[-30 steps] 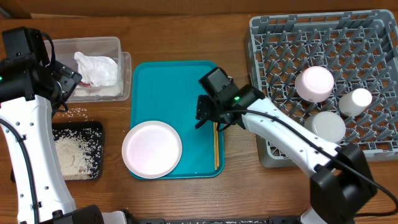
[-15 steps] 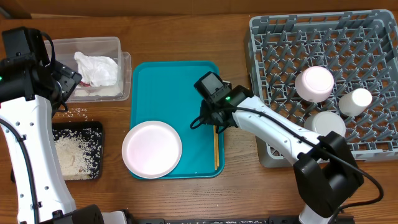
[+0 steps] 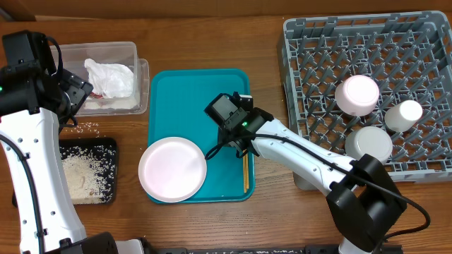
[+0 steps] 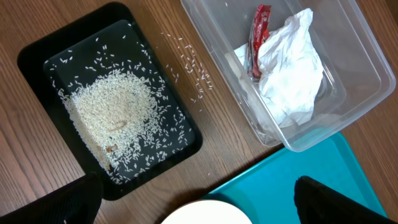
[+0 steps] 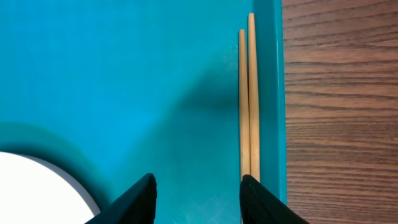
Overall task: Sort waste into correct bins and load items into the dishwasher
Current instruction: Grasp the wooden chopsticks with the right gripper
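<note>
The large white plate lies at the front left of the flat teal tray. Two wooden chopsticks lie along the tray's right edge. My right gripper is open and empty, low over the tray between plate and chopsticks. In the right wrist view its jaws have the chopsticks by the right finger and the plate at lower left. My left gripper is open and empty beside the clear tub, which holds the napkin and red wrapper. The black tray holds rice.
The grey dish rack at the right holds a white dish, a white cup and a pale round bowl. Loose rice grains lie on the wooden table between tub and black tray.
My right gripper has moved down a little over the teal tray. The left arm has not moved.
</note>
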